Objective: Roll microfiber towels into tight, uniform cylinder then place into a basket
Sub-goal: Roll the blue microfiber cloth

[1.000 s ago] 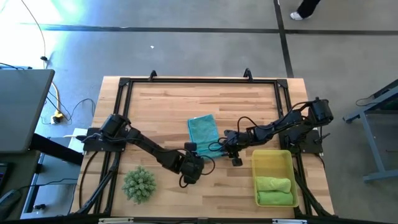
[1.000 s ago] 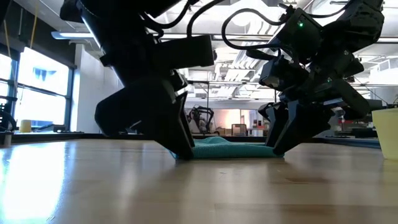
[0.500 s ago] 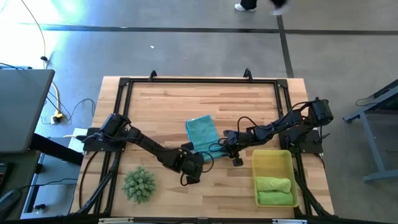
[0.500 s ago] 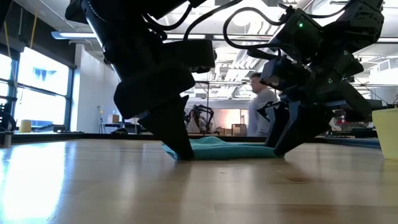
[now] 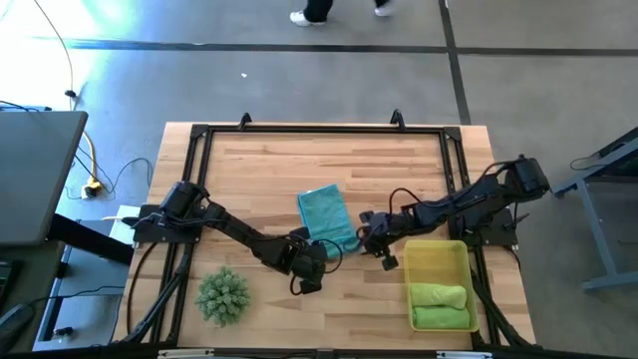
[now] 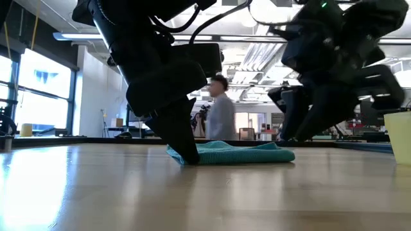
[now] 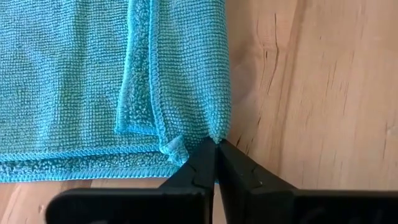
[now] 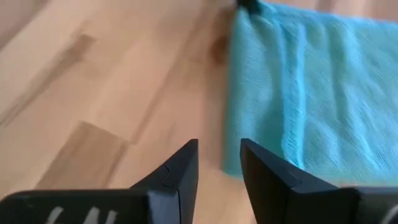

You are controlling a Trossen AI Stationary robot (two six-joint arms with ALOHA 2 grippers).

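Observation:
A teal towel (image 5: 325, 211) lies folded on the wooden table, near its middle, and shows as a low flat strip (image 6: 237, 153) in the low view. My left gripper (image 5: 315, 244) is shut at the towel's near left corner (image 7: 214, 138). My right gripper (image 5: 366, 231) hovers open just off the towel's right edge (image 8: 233, 124) with nothing between its fingers (image 8: 219, 152). The yellow basket (image 5: 437, 257) stands at the near right, and two green rolled towels (image 5: 439, 304) lie in its near half. My left gripper pinches the towel's near left corner (image 7: 213, 139) between its two fingertips, where a folded-over edge ends. The fingers (image 6: 185, 151) slant down onto it from the near left. The corner and the rest of the towel lie on the table, slack.
A spiky green plant-like ball (image 5: 221, 295) sits at the near left of the table. A black frame (image 5: 319, 130) runs around the table's edge. In the room behind, a person (image 6: 221, 115) walks past. Bare wood lies far of the towel.
My left gripper has shut on the towel's near left corner after nudging toward it. My right gripper has drawn back from the towel's right end toward the table's right and lifted off the table. The towel stays where it was.

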